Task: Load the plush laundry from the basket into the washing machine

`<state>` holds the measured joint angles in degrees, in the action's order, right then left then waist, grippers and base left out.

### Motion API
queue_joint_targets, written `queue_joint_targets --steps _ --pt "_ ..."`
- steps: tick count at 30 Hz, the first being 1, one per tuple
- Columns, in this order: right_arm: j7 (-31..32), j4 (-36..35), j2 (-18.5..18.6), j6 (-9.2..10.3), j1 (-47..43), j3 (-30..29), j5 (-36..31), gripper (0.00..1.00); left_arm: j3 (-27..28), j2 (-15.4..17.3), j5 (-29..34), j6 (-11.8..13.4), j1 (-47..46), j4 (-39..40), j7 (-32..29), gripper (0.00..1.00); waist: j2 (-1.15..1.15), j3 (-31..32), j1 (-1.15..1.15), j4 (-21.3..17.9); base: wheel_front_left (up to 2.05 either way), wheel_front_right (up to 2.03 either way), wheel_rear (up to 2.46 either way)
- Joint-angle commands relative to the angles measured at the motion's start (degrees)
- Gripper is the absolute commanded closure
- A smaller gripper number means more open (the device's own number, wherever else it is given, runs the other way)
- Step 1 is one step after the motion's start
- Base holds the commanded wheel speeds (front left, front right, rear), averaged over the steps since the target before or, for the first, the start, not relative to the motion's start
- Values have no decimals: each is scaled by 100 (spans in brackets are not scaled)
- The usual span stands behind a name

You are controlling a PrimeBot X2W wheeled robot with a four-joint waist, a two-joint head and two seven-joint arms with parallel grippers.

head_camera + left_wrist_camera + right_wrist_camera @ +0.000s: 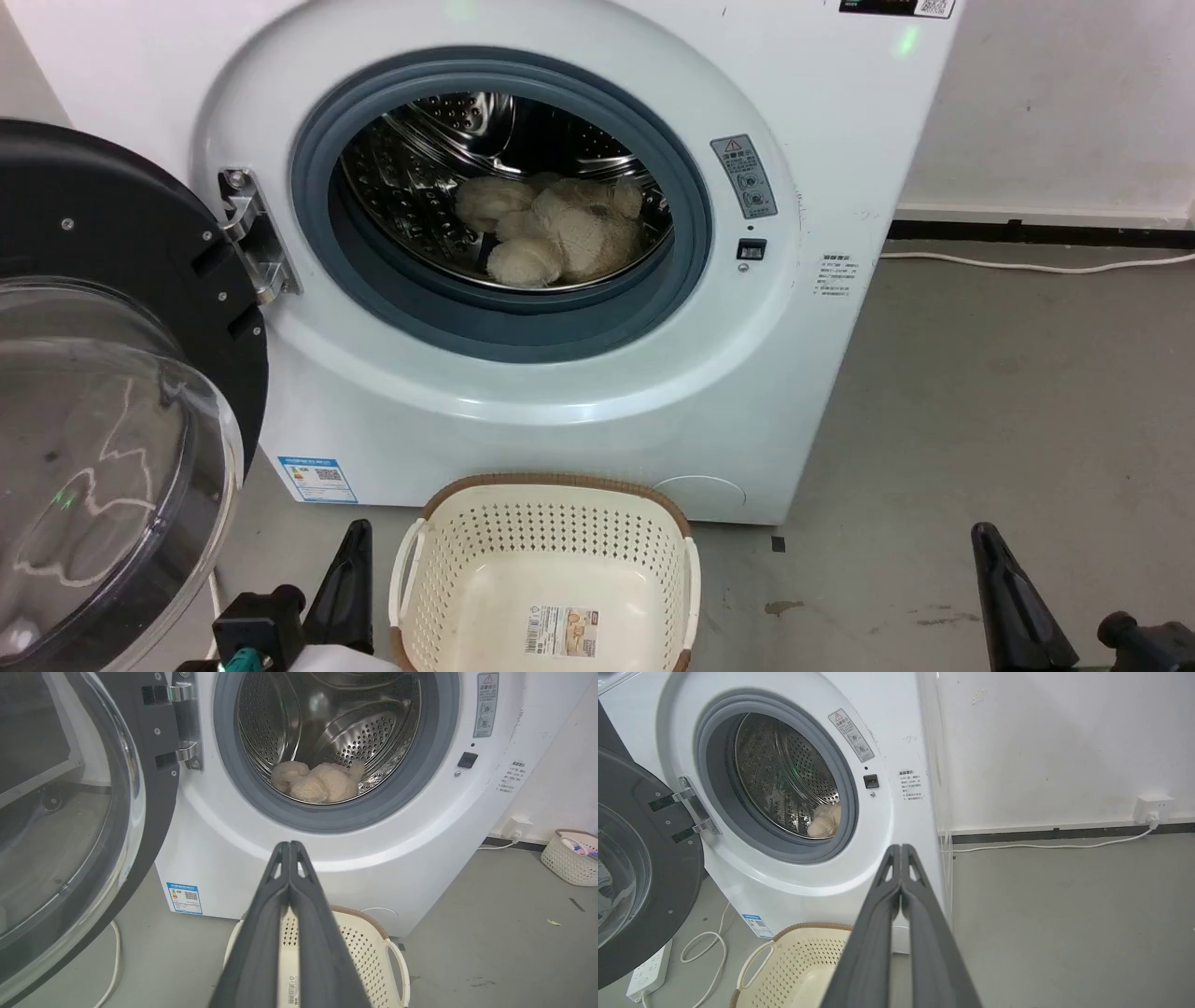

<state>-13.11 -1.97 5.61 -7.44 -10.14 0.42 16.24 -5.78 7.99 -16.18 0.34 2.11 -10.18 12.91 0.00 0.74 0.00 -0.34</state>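
Plush laundry [560,233] inside washing machine [523,411], basket [546,541] just before it.

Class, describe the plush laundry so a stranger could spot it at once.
Find the large white front-loading washing machine. Inside its shiny steel drum lies a fluffy cream-beige plush bundle of rounded lumps, the one soft thing amid hard metal.
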Motion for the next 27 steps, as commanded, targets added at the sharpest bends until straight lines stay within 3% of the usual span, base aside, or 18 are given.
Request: queue_joint_targets --steps 1,27 --pt "40 21 -20 -1 121 -4 -57 100 38 -23 83 -6 -28 47 -28 100 0 -1 0 0 0 0 0" --pt "347 63 -81 -2 336 -13 -435 100 168 -141 453 -12 -72 281 -333 100 0 -19 0 9 0 0 0"
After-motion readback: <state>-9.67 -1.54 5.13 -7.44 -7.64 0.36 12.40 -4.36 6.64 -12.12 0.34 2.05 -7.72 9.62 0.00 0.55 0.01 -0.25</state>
